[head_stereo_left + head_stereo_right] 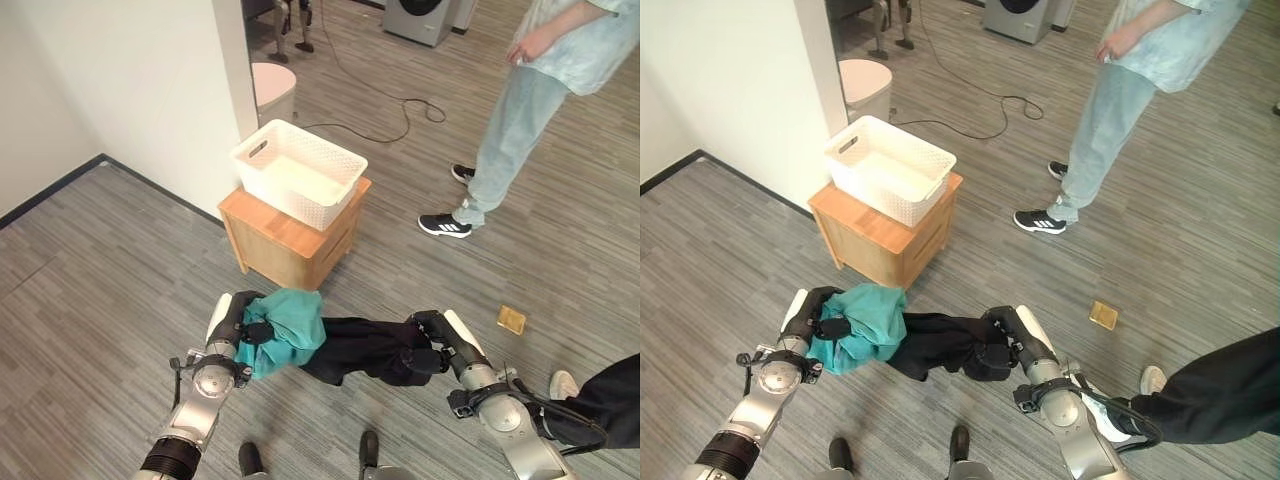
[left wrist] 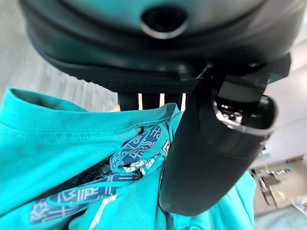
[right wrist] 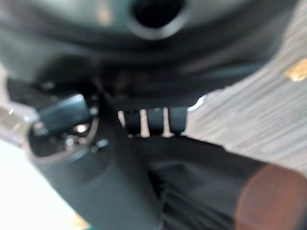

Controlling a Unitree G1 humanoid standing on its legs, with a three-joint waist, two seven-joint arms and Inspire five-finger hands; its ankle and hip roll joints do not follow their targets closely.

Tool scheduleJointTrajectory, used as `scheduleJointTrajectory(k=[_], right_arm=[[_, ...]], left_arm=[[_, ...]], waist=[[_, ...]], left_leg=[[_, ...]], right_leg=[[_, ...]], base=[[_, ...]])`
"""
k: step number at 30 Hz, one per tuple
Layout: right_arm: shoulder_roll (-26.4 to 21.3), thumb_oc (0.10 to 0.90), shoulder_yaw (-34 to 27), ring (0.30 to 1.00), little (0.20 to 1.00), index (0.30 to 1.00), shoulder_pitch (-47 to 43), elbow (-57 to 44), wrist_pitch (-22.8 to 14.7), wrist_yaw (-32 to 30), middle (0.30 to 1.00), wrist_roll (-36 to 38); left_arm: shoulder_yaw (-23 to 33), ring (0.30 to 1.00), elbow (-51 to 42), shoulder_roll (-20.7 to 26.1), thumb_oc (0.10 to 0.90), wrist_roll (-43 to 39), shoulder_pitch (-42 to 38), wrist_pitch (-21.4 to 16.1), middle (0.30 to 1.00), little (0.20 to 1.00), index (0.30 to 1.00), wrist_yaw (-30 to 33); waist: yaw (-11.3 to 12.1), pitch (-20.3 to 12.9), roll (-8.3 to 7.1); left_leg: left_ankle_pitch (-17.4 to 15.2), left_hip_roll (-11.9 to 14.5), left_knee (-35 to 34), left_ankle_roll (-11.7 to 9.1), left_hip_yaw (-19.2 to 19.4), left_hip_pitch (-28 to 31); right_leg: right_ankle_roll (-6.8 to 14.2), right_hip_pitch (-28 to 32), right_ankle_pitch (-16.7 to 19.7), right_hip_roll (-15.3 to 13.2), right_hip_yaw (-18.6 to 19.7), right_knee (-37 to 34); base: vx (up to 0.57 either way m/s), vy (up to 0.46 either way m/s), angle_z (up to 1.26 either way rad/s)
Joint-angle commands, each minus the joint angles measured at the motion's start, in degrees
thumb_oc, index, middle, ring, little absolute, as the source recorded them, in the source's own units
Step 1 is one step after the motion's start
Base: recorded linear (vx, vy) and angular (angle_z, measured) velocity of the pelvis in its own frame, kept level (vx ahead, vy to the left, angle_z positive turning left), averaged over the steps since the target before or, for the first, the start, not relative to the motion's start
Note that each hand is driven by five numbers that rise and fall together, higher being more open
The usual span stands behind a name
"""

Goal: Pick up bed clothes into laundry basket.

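A teal garment (image 1: 288, 330) and a black garment (image 1: 365, 350) hang together between my two hands, above the floor in front of the wooden cabinet. My left hand (image 1: 243, 325) is shut on the teal garment (image 2: 72, 158), its thumb (image 2: 206, 158) pressed over the cloth. My right hand (image 1: 432, 345) is shut on the black garment (image 3: 201, 191). The white laundry basket (image 1: 298, 172) stands empty on top of the cabinet (image 1: 290, 235), just beyond the clothes.
A person (image 1: 530, 100) in light clothes stands to the right of the cabinet. A white wall corner (image 1: 225, 90) and a round white bin (image 1: 272, 88) lie behind the basket. A cable (image 1: 390, 110) runs across the floor. A small tan square (image 1: 511, 320) lies at right.
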Motion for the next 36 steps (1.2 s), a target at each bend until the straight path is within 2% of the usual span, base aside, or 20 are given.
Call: scheduleJointTrajectory(k=[1,2,7,13,15,16,18,19,21,22,23,24,26,28,30,31,32,34,35,36], right_arm=[[1.4,0.4,-2.5,0.3,0.3,0.3,-3.0,-3.5,-4.8,-2.0,0.3,2.4],[9.8,0.4,-10.8,0.3,0.3,0.3,-3.6,35.0,-3.8,-4.5,0.3,21.5],[8.4,0.4,-11.6,0.3,0.3,0.3,-4.2,32.2,-3.3,-6.5,0.3,18.2],[-1.3,0.4,-13.2,0.3,0.3,0.3,-10.4,23.1,-6.2,-9.3,0.3,13.6],[-3.0,0.4,-13.2,0.3,0.3,0.3,-11.6,22.0,-6.6,-9.6,0.3,12.6],[-6.4,0.4,-12.8,0.3,0.3,0.3,-14.0,17.1,-6.7,-9.9,0.3,9.9],[-8.8,0.4,-12.3,0.3,0.3,0.3,-17.3,14.4,-6.8,-10.8,0.3,8.6],[-9.9,0.4,-12.0,0.3,0.3,0.3,-18.8,12.7,-7.0,-11.0,0.3,7.8],[-10.8,0.4,-12.0,0.3,0.3,0.3,-20.1,11.7,-6.7,-11.3,0.3,7.0],[-11.9,0.4,-12.7,0.3,0.3,0.3,-21.5,9.7,-7.0,-11.8,0.3,6.5],[-11.9,0.4,-12.6,0.3,0.3,0.3,-21.5,9.6,-6.9,-11.8,0.3,6.5],[-12.6,0.4,-12.9,0.3,0.3,0.3,-22.4,8.2,-7.3,-12.0,0.3,6.4],[-14.1,0.4,-13.9,0.3,0.3,0.3,-22.5,4.6,-7.8,-12.7,0.3,5.0],[-15.6,0.4,-15.4,0.3,0.3,0.3,-22.2,0.7,-8.1,-13.5,0.3,3.5],[-16.7,0.4,-16.1,0.3,0.3,0.3,-21.8,-1.7,-8.2,-13.1,0.3,2.7],[-19.3,0.4,-16.3,0.3,0.3,0.3,-23.0,-3.4,-8.8,-13.7,0.3,2.0],[-20.8,0.4,-15.5,0.3,0.3,0.3,-25.3,-4.1,-9.0,-13.8,0.3,2.2],[-23.4,0.4,-13.2,0.3,0.3,0.3,-30.4,-3.8,-9.4,-14.7,0.3,2.7],[-24.7,0.4,-12.0,0.3,0.3,0.3,-33.4,-3.3,-9.3,-15.3,0.3,3.4],[-26.4,0.4,-11.0,0.3,0.3,0.3,-36.2,-3.1,-9.1,-15.7,0.3,3.6]], left_arm=[[2.0,0.3,-3.8,3.9,0.4,-1.3,-5.2,-6.5,0.3,0.3,0.3,1.7],[7.1,0.3,12.1,-0.2,0.4,-12.8,4.9,-6.4,0.3,0.3,0.3,1.6],[7.8,0.3,10.5,1.7,0.4,-7.7,3.2,-6.4,0.3,0.3,0.3,4.7],[8.9,0.3,4.8,9.7,0.4,-1.0,-0.5,-9.2,0.3,0.3,0.3,6.1],[8.8,0.3,4.2,10.6,0.4,-0.8,-1.1,-9.6,0.3,0.3,0.3,6.1],[9.6,0.3,1.9,11.7,0.4,-1.3,-2.0,-9.8,0.3,0.3,0.3,6.4],[10.1,0.3,0.4,11.4,0.4,-2.7,-2.1,-10.1,0.3,0.3,0.3,6.9],[10.2,0.3,-0.1,11.3,0.4,-3.2,-2.1,-10.2,0.3,0.3,0.3,7.2],[10.2,0.3,-0.7,10.9,0.4,-3.1,-2.0,-10.4,0.3,0.3,0.3,7.0],[10.4,0.3,-1.2,10.3,0.4,-3.2,-1.3,-10.6,0.3,0.3,0.3,6.7],[10.4,0.3,-1.3,10.2,0.4,-3.2,-1.2,-10.6,0.3,0.3,0.3,6.6],[10.3,0.3,-1.4,9.7,0.4,-3.2,-0.7,-10.8,0.3,0.3,0.3,6.4],[10.4,0.3,-1.3,9.0,0.4,-3.1,-0.1,-10.9,0.3,0.3,0.3,6.1],[10.1,0.3,-0.6,8.2,0.4,-3.1,-0.5,-10.9,0.3,0.3,0.3,6.2],[9.6,0.3,0.0,8.0,0.4,-2.9,-0.8,-11.2,0.3,0.3,0.3,6.0],[8.5,0.3,0.5,6.9,0.4,-2.3,-0.1,-11.4,0.3,0.3,0.3,6.1],[8.3,0.3,0.0,6.1,0.4,-2.4,0.9,-11.5,0.3,0.3,0.3,5.7],[7.7,0.3,-0.6,5.2,0.4,-3.1,2.4,-11.6,0.3,0.3,0.3,5.4],[7.6,0.3,-1.0,4.9,0.4,-3.3,2.5,-11.5,0.3,0.3,0.3,5.5],[7.5,0.3,-1.1,4.9,0.4,-3.1,3.1,-11.4,0.3,0.3,0.3,5.7]], waist=[[2.4,-5.5,-1.62],[1.5,-4.4,-0.63],[0.7,-4.6,-0.95],[1.6,-5.2,-0.89],[1.8,-5.5,-1.14],[2.5,-4.6,-0.59],[2.5,-2.7,0.14],[2.3,-2.2,0.49],[1.8,-1.7,0.9],[1.2,-1.9,0.63],[1.0,-1.9,0.84],[0.7,-2.1,0.35],[-0.7,-2.9,0.32],[-1.5,-3.7,-0.34],[-1.8,-4.4,-0.55],[-1.7,-6.3,-0.54],[-1.5,-6.2,-0.29],[-0.1,-5.6,-0.09],[0.6,-4.5,-0.93],[1.4,-3.7,-1.84]], left_leg=[[-3.7,-3.3,0.1,0.5,-1.5,1.8],[-6.8,-4.8,0.1,1.4,-8.6,-0.2],[-7.1,-6.3,0.1,2.3,-9.9,0.4],[-8.9,-7.4,0.1,2.8,-9.9,2.9],[-8.8,-7.7,0.1,3.0,-9.8,2.7],[-9.5,-7.7,0.1,3.8,-9.2,4.0],[-9.7,-7.3,0.1,4.3,-9.0,5.8],[-9.6,-7.0,0.1,4.4,-8.8,6.4],[-10.2,-6.8,0.1,4.3,-9.0,7.1],[-11.1,-7.4,0.1,4.1,-9.5,7.9],[-11.3,-7.2,0.1,4.0,-9.6,7.9],[-11.6,-7.5,0.1,3.7,-10.1,8.2],[-12.8,-6.1,0.1,2.0,-11.0,9.1],[-13.3,-4.3,0.1,0.2,-11.2,9.7],[-14.1,-3.6,0.1,-0.5,-11.5,9.8],[-14.4,-1.4,0.3,-1.6,-11.7,12.2],[-12.9,-0.1,4.7,-2.4,-12.0,11.3],[-5.3,2.6,18.8,-4.3,-13.1,5.8],[-0.3,2.4,28.4,-5.3,-15.4,0.8],[1.7,2.4,35.3,-5.4,-16.3,-1.9]], right_leg=[[5.3,3.4,0.3,-5.0,-3.8,0.8],[6.4,-3.3,2.1,-7.2,0.3,7.7],[7.2,-4.7,7.1,-8.3,2.0,7.0],[7.7,-3.3,7.3,-8.9,2.8,4.9],[7.8,-3.9,7.4,-9.2,2.5,5.4],[7.9,-5.6,7.3,-9.8,1.7,12.5],[8.1,-9.7,11.7,-10.6,1.0,21.4],[8.1,-11.6,12.7,-10.8,-0.1,23.7],[8.1,-13.7,12.3,-11.1,-1.4,25.3],[8.1,-15.5,10.1,-10.8,-3.4,21.6],[8.1,-15.3,9.9,-10.7,-3.7,21.5],[7.9,-15.8,8.8,-9.9,-4.8,18.1],[7.8,-16.5,8.8,-8.5,-7.4,10.4],[8.0,-16.8,9.8,-8.5,-7.6,7.8],[7.8,-15.5,8.2,-7.7,-7.1,5.2],[6.3,-12.2,6.5,-5.0,-5.5,3.3],[5.3,-10.5,5.9,-4.1,-5.6,2.8],[2.2,-5.7,3.6,-1.4,-5.4,1.5],[0.4,-4.0,2.8,-1.2,-5.7,1.0],[-0.8,-2.5,1.8,-0.7,-5.5,0.7]], base=[[0.03,-0.014,0.05],[-0.01,0.006,0.05],[-0.02,-0.015,0.12],[0.02,0.012,0.02],[0.0,0.03,-0.06],[0.04,0.052,-0.11],[0.03,0.054,-0.33],[0.01,0.038,-0.42],[0.13,0.008,-0.24],[0.22,-0.02,-0.03],[0.26,-0.081,0.14],[0.22,-0.112,0.28],[0.31,-0.199,0.36],[0.24,-0.237,0.55],[0.22,-0.189,0.43],[0.3,-0.23,0.36],[0.37,-0.306,0.32],[0.14,-0.278,0.01],[0.09,-0.339,-0.15],[0.09,-0.332,-0.28]])
